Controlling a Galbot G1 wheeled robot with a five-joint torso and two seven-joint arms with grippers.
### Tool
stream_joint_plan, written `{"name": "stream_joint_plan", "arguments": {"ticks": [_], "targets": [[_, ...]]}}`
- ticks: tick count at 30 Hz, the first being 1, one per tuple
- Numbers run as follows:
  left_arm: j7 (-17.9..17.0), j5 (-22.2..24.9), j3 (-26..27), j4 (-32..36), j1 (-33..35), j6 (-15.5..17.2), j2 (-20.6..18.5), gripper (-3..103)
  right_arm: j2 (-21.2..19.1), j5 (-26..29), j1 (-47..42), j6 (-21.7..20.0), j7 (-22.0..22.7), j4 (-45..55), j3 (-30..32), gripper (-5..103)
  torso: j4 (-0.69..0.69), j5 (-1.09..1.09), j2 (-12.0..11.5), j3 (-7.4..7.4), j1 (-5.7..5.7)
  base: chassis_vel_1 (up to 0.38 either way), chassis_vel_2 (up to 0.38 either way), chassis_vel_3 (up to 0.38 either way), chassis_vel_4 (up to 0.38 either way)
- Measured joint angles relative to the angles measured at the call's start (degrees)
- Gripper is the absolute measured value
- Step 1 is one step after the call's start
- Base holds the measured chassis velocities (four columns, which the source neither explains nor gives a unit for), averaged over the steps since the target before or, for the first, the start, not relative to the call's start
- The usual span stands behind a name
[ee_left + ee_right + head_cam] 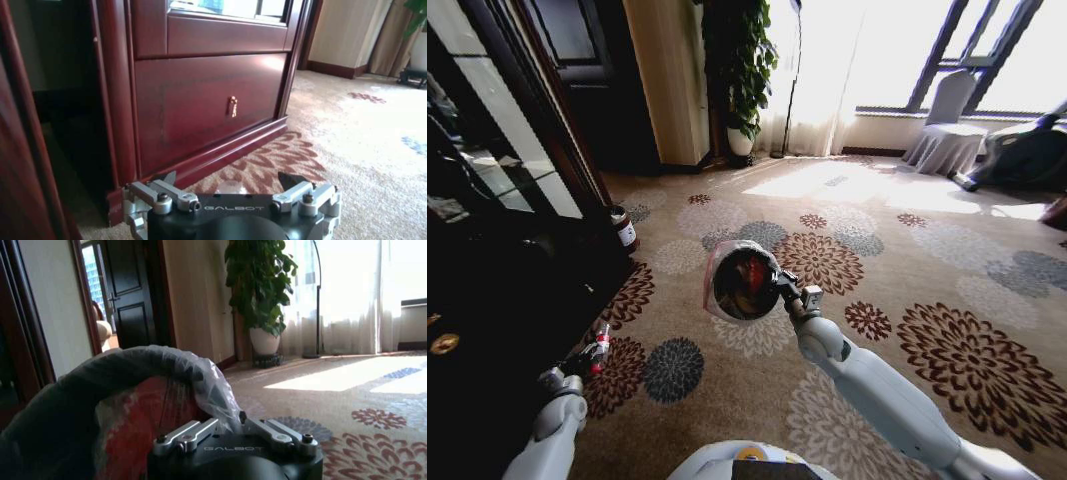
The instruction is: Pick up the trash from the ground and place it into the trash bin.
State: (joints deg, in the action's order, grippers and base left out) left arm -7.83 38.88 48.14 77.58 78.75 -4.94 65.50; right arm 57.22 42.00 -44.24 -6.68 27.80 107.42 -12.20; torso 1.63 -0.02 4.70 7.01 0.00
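Two grippers over carpet (897, 230), right gripper (230, 427) clamped on bin (744, 282) rim, centre, left gripper (230, 187) spread wide, empty, near cabinet (200, 100).

Left end effector (230, 187), jaws spread: wooden cabinet (207, 95) stands close ahead of you, its baseboard blocking forward travel; open carpet (907, 270) to its right. Right end effector (233, 432): the lined trash bin (743, 282) it grips crowds its front; beyond and right, carpet lies free up to the potted plant (742, 60).
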Motion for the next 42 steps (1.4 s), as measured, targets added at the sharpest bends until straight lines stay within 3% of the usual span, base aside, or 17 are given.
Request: {"name": "stream_joint_plan", "arguments": {"ticks": [32,35,39,42], "targets": [[-0.02,-0.05,-0.03,-0.15,-0.04,0.00,0.00,100,0.02,0.04,0.02,-0.01,0.07,-0.08,-0.03,0,-0.01,0.02,0.00,0.00,0.00,0.000,0.000,0.000,0.000],[0.32,-0.86,-0.29,-1.71,-0.55,0.00,0.07,100,0.02,0.04,0.02,-0.01,0.08,-0.09,-0.03,0,-0.01,0.06,0.00,0.00,0.00,0.000,0.000,0.000,0.000],[2.24,-4.62,-1.69,-9.09,-2.94,0.35,0.58,100,0.02,0.04,0.02,-0.01,0.08,-0.09,-0.03,0,-0.01,-0.02,0.00,0.00,0.00,0.000,0.000,0.000,0.000],[2.78,-5.46,-2.66,-11.83,-4.19,-1.11,1.31,100,0.03,0.04,0.02,-0.01,0.08,-0.09,-0.04,0,0.00,-0.03,0.00,0.00,0.00,0.000,0.000,0.000,0.000]]}}
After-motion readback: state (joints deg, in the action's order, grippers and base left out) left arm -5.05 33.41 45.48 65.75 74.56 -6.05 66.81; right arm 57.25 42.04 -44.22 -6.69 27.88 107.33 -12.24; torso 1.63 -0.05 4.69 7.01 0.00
